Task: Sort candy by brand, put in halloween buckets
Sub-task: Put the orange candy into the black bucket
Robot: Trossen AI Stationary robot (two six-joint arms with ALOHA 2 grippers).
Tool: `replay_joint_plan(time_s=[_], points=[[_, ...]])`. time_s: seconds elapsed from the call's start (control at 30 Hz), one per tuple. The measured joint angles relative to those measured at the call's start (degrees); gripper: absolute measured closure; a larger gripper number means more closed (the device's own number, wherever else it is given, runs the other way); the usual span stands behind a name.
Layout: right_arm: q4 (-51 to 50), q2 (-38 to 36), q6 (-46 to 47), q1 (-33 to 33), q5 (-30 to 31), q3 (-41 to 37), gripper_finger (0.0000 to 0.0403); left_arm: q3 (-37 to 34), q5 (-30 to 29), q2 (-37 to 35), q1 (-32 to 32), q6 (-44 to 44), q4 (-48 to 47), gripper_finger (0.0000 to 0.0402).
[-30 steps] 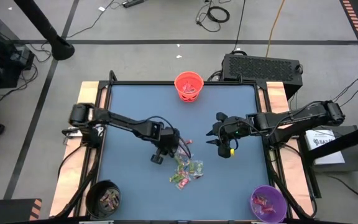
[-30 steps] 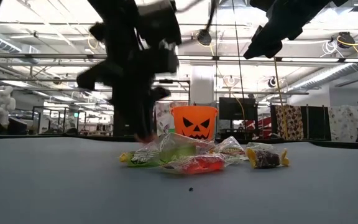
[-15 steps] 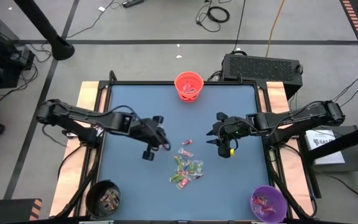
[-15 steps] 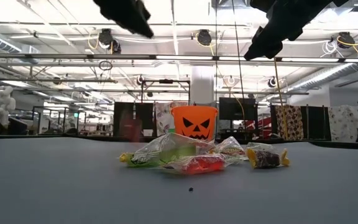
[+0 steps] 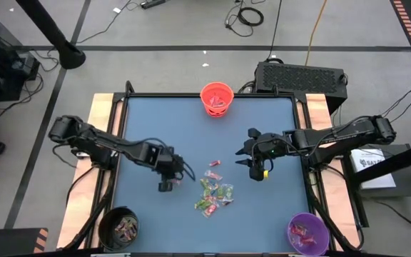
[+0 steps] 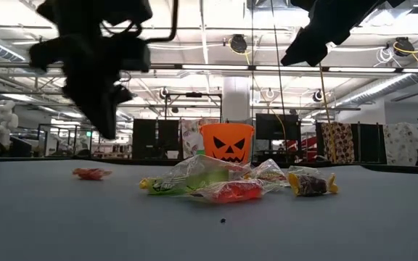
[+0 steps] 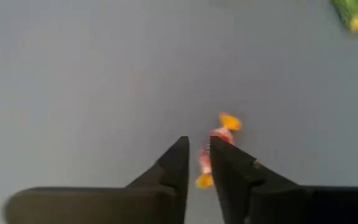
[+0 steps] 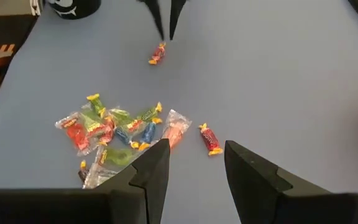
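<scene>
A pile of candy in red, green and blue wrappers lies mid-table, with one red piece a little apart from it. Another red candy with yellow ends lies flat on the table left of the pile. My left gripper hovers just above that candy, its fingers a narrow gap apart and holding nothing. My right gripper hangs open above the table, right of the pile. The orange bucket stands at the far edge, the black at the near left and the purple at the near right.
All three buckets hold some candy. A raised black frame borders the blue table top. There is bare table between the pile and the black bucket, and between the pile and the orange bucket.
My left gripper has risen from the left side of the pile, gone toward the table's left edge and come down a little again, rolling its wrist. A red candy now lies on the table beneath it, apart from the pile. The pile itself has stayed put.
</scene>
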Motion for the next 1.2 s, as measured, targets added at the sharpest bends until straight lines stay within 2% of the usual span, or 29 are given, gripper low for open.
replay_joint_plan(time_s=[0.1,0.23,0.33,0.47,0.67,0.77,0.9,1.07,1.2], points=[[0.1,0.0,-0.9,0.0,0.0,0.0,0.0257,-0.9,0.2,0.7,-3.8,3.4,-0.6,0.0292],[0.4,0.0,-2.2,0.0,0.0,0.0,0.0257,-0.8,-6.5,2.7,-7.3,8.7,0.3,0.025],[0.8,0.0,-2.5,0.0,0.0,0.0,0.0257,-0.8,-7.4,5.1,-7.7,10.5,1.7,0.0226],[1.3,0.0,-2.6,0.0,0.0,0.0,0.0257,-0.8,-7.3,8.5,-7.0,12.7,1.6,0.0213],[1.4,0.0,-2.6,0.0,0.0,0.0,0.0257,-0.5,-5.5,9.9,-5.8,14.9,2.1,0.0213],[1.4,0.0,-2.6,0.0,0.0,0.0,0.0257,-0.6,-2.9,9.9,-4.7,15.4,2.1,0.0221],[1.4,0.0,-2.6,0.0,0.0,0.0,0.0257,-0.6,0.4,10.0,-3.4,16.7,2.1,0.0262],[1.3,0.0,-2.6,0.0,0.0,0.0,0.0257,-0.6,2.1,10.0,-2.0,17.2,2.1,0.0319],[1.3,0.0,-3.0,0.0,0.0,0.0,0.0257,-0.7,2.1,9.8,-2.0,18.1,2.0,0.0339]])
